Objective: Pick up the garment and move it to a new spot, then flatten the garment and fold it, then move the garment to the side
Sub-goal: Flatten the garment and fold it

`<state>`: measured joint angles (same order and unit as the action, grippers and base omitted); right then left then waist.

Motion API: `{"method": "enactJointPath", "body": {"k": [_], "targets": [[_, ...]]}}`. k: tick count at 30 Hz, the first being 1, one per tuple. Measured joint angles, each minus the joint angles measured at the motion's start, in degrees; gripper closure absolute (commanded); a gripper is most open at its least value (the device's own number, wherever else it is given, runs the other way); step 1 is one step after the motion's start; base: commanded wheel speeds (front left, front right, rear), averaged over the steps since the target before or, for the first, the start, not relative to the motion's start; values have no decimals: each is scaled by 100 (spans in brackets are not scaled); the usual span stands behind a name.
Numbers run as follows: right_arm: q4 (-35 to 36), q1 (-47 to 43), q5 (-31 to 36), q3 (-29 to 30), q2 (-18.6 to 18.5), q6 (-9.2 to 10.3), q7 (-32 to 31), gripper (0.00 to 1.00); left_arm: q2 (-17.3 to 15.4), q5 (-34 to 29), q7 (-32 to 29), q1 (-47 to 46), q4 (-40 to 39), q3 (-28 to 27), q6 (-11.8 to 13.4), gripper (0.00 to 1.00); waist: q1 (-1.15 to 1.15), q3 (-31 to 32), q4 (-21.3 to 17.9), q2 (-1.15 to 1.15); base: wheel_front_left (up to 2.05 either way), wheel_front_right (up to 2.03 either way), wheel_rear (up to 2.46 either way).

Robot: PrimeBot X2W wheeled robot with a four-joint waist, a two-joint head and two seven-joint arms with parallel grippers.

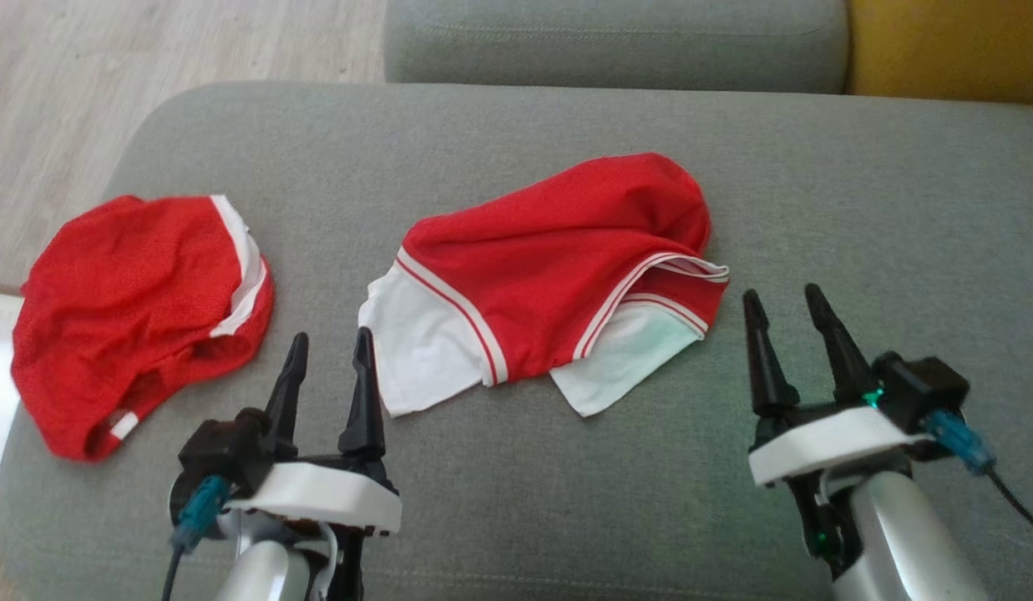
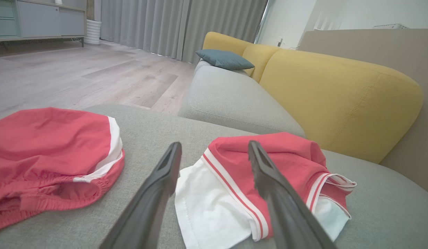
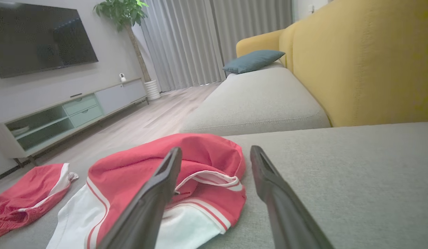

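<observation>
A crumpled red garment (image 1: 558,250) with white panels and white stripes lies in the middle of the grey sofa cushion (image 1: 858,209). My left gripper (image 1: 331,335) hovers open just off its near left white corner, nothing between the fingers. My right gripper (image 1: 782,293) hovers open beside its right edge, also empty. The left wrist view has the garment (image 2: 297,155) straight ahead behind my open left gripper (image 2: 214,144). In the right wrist view the garment (image 3: 130,166) sits ahead and to the left of my open right gripper (image 3: 216,149).
A second red garment (image 1: 132,292) with a white band lies bunched at the cushion's left end, near the edge over the wood floor (image 1: 82,83). A yellow backrest (image 2: 338,97) rises at the right. Another grey seat (image 1: 616,42) with a teal pillow (image 2: 224,59) lies beyond.
</observation>
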<state>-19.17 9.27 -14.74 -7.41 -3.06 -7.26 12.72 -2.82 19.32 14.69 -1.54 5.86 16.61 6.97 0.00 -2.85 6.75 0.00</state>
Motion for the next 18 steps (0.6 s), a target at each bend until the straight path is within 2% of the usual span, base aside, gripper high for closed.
{"method": "enactJointPath", "body": {"k": [4, 8, 14, 18], "targets": [[57, 361, 189, -160, 0, 0, -272, 0, 0, 1, 0, -64, 2, 103, -41, 0, 0, -100, 139, 0, 0, 0, 0], [-113, 1199, 548, -498, -11, 0, -855, 0, 0, 9, 0, -230, 15, 162, -43, 0, 0, -223, 329, 0, 0, 0, 0], [-1004, 2305, 854, -1236, -66, -1, -1681, 0, 3, 213, 0, -415, 30, 383, -33, 0, 0, -408, 764, 0, 0, 0, 0], [-1713, 2767, 877, -1825, -379, -1, -2057, 0, 5, 315, 0, -506, 38, 511, 9, 0, 0, -539, 1103, 0, 0, 0, 0]]}}
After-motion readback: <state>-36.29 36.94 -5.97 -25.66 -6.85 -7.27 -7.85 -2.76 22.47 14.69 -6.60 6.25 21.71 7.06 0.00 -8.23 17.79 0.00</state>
